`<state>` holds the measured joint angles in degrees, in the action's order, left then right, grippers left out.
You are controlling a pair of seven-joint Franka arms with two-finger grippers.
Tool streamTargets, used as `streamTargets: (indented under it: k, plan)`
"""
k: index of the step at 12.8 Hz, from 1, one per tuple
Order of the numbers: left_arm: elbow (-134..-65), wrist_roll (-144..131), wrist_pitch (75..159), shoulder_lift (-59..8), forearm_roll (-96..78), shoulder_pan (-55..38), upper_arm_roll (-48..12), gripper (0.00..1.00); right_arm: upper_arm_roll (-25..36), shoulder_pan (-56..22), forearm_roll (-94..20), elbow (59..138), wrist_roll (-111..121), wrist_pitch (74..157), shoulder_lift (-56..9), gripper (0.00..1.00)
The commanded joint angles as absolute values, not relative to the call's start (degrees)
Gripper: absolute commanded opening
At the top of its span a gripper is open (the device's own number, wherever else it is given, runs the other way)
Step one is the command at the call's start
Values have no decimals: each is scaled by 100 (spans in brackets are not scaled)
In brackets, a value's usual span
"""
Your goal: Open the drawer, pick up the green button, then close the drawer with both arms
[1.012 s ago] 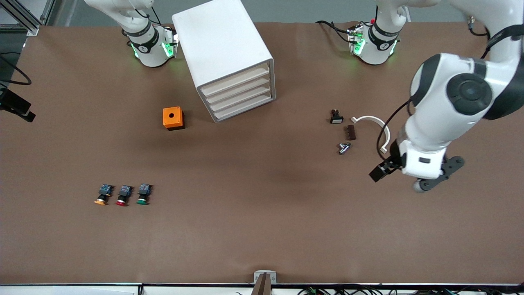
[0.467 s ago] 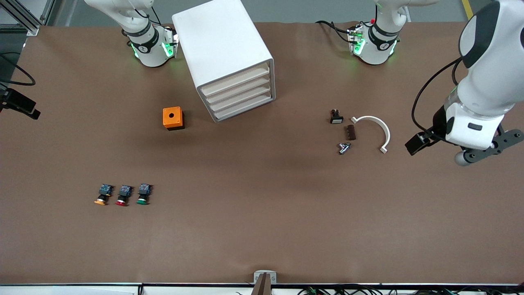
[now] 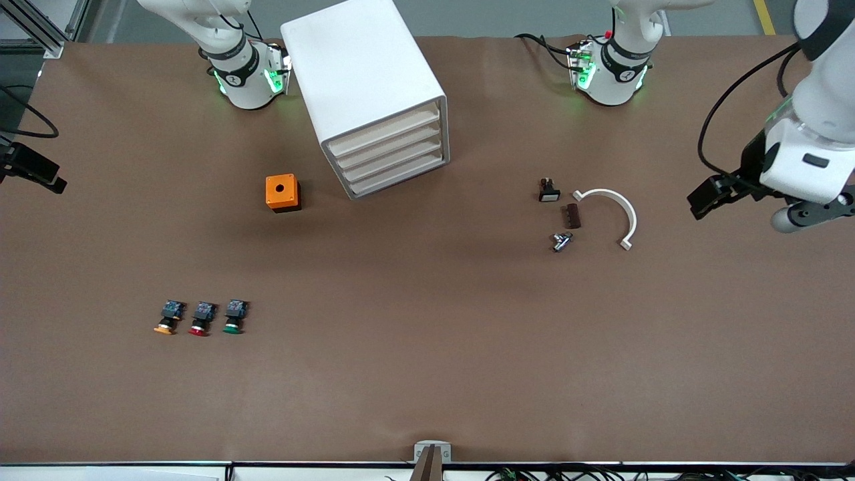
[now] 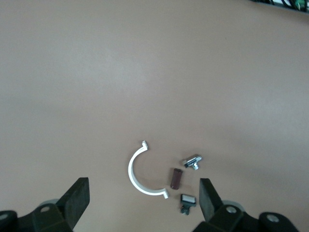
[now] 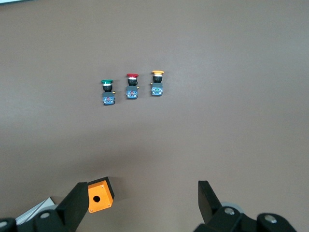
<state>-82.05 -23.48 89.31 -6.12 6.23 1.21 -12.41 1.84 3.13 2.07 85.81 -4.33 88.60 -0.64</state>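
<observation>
A brown table (image 3: 427,374) fills the scene, with both arm bases standing along its edge farthest from the front camera. A boxy white cabinet (image 3: 364,87) is set between the bases, nearer the right arm's base, and its four white drawers (image 3: 391,157) are all seen pushed in. The green-capped button (image 3: 233,316) is found not in a drawer but out on the table, well apart from the cabinet and nearer to the front camera, toward the right arm's end. It lies in a row with a red-capped button (image 3: 201,318) just beside it and an orange-capped button (image 3: 169,317) at the row's outer end. An orange box (image 3: 282,192) with a round hole in its top is placed between the row and the cabinet, near the cabinet.

Toward the left arm's end, a white half-ring (image 3: 611,210), a small brown block (image 3: 573,216), a small black switch (image 3: 548,191) and a small metal part (image 3: 562,240) are grouped close together.

The left gripper (image 4: 144,198) is held in the air over bare table at the left arm's end, its fingers spread and empty. The right gripper (image 5: 145,203) is held high over bare table near the orange box, likewise spread wide with nothing grasped.
</observation>
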Motion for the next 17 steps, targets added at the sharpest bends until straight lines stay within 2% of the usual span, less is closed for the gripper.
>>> streamTargets:
  k: [1, 3, 7, 17]
  plan:
    - [-8910, -1505, 8903, 77, 335, 237, -994, 99, 70, 448, 141, 8719, -396, 8851, 114, 100]
    - [-9253, -1013, 8886, 455, 211, 159, -634, 99, 70, 457, 141, 8710, -396, 8833, 140, 100]
    - [-10027, -897, 8877, 1089, 35, 18, -545, 98, 79, 474, 141, 8710, -396, 8815, 158, 100]
    - [-9879, -545, 8763, 1116, 114, -62, -554, 100, 79, 475, 141, 8719, -396, 8807, 176, 100]
